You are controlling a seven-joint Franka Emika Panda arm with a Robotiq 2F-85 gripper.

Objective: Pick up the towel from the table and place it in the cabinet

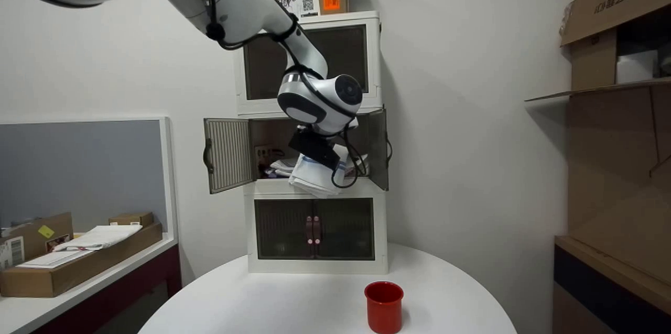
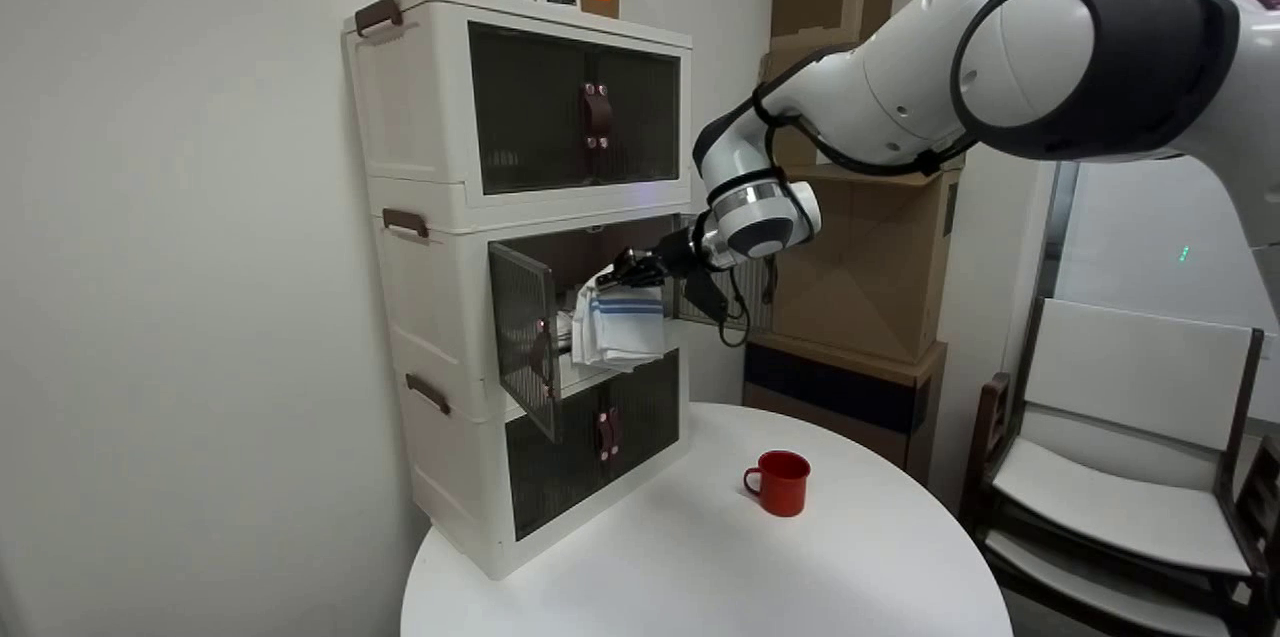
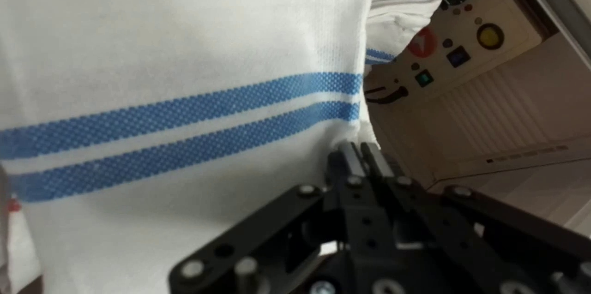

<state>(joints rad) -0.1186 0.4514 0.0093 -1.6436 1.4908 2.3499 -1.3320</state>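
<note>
Black hand (image 3: 364, 156), pinching the towel (image 3: 184, 68), should lift the droopy end inside the cabinet (image 2: 450, 307) by the edge of the surface (image 2: 690, 572).

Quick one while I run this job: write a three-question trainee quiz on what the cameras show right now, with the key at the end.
1. True or false: the gripper is holding the towel.
2. Which level of the cabinet stands open?
a) top
b) middle
c) bottom
3. Fill in: a red ____ stands on the table.

Key:
1. True
2. b
3. cup
</note>
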